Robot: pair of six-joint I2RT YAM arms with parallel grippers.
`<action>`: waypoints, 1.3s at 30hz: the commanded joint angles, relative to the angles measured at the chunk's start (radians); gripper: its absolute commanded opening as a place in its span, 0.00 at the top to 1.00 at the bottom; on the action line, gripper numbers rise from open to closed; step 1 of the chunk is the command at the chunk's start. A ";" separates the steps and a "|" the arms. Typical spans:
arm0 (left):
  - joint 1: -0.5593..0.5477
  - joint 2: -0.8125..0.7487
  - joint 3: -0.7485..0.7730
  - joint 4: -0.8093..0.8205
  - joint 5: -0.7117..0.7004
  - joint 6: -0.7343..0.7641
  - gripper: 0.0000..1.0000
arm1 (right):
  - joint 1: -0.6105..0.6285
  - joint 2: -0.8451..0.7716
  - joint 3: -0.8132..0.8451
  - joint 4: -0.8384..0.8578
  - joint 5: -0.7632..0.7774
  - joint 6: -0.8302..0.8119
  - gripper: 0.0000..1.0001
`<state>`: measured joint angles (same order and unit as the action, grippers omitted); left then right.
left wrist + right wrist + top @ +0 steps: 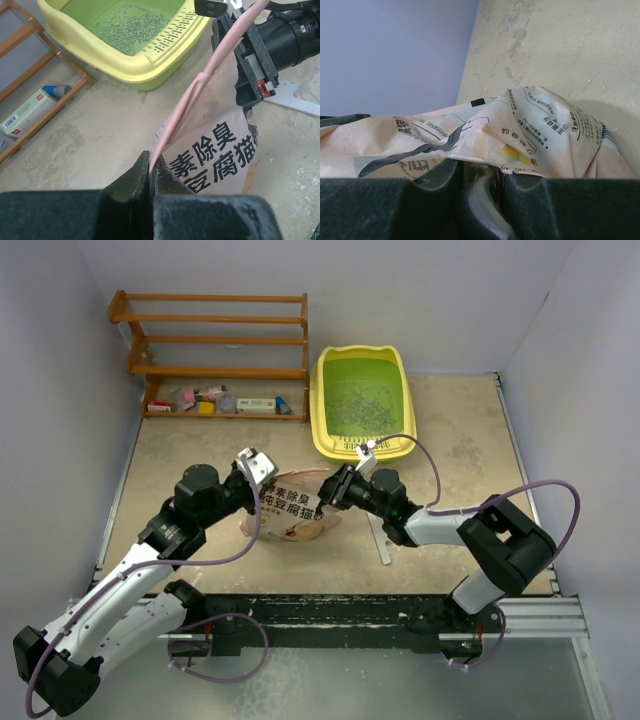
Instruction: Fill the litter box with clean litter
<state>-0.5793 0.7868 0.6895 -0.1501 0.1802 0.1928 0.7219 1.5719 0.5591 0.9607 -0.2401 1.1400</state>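
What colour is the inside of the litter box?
The litter box is green inside, with a yellow rim. The left wrist view shows it best.

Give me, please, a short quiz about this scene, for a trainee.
1. True or false: the litter box already holds some litter.
2. Whose jaws grip the bag? A) left arm only B) right arm only C) both arms
3. Fill in: in the top view, the shelf stands to the ____ of the litter box.

Key: 1 true; 2 A; 3 left.
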 commanded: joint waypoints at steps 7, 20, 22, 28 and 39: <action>0.010 -0.075 0.013 0.097 -0.100 -0.010 1.00 | -0.075 -0.031 -0.066 0.095 -0.124 0.105 1.00; 0.010 -0.096 0.002 0.108 -0.134 -0.009 1.00 | -0.204 -0.152 -0.123 0.054 -0.155 0.106 1.00; 0.010 -0.097 -0.001 0.110 -0.135 -0.011 1.00 | -0.233 -0.169 -0.133 0.049 -0.169 0.105 1.00; 0.010 -0.096 -0.002 0.113 -0.134 -0.011 1.00 | -0.309 -0.194 -0.165 0.062 -0.212 0.123 1.00; 0.010 -0.085 -0.001 0.120 -0.078 -0.009 1.00 | -0.361 -0.297 -0.174 0.045 -0.210 0.199 1.00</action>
<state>-0.5850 0.7235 0.6720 -0.1444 0.1600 0.1761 0.4107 1.3354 0.3866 1.0210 -0.4725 1.3033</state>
